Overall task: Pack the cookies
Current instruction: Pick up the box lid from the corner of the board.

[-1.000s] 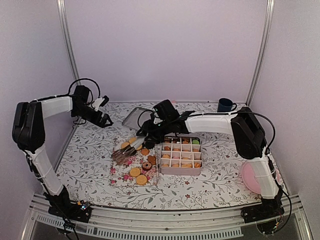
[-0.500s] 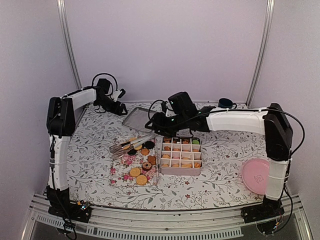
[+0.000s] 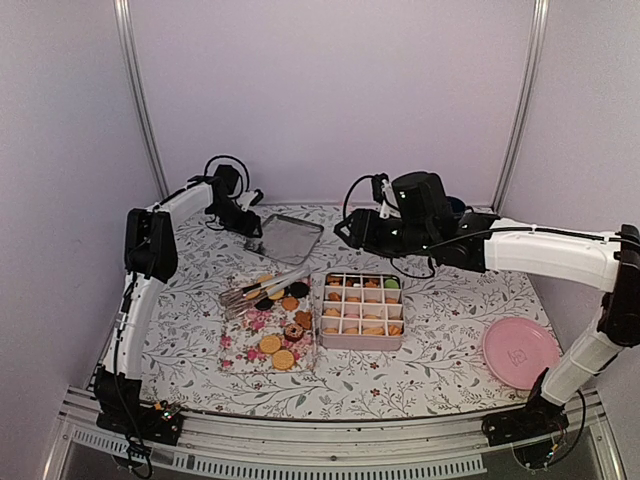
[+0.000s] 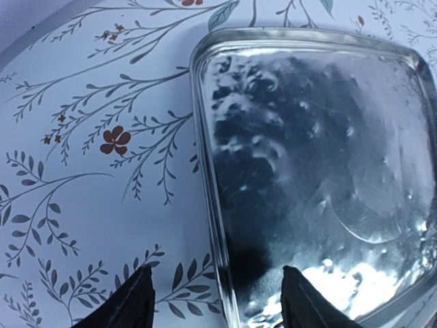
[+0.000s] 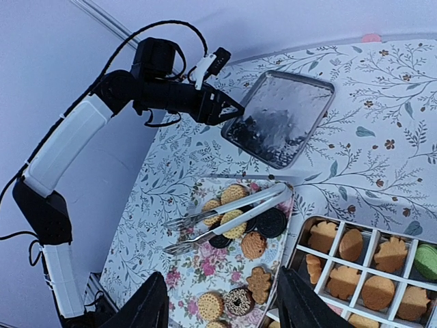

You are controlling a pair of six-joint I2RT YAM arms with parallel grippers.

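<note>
The lid point(image 4: 314, 171) is being straddled at its rim by parted jaws of the left gripper point(image 4: 218, 301), seemingly for lifting; those of the right gripper point(image 5: 222, 301) are being held apart, empty.

Just ahead of the left gripper point(image 4: 215, 290), the tray point(image 4: 307, 171) is polished metal, mirror-glossy with faint ripples, while the tablecloth point(image 4: 89, 205) beside it looks matt and smooth. Ahead of the right gripper point(image 5: 222, 301), whose fingers point(image 5: 153, 304) are matt black plastic, the tongs point(image 5: 276, 195) are bright smooth metal and the cookies point(image 5: 254, 244) look dry and rough.
</note>
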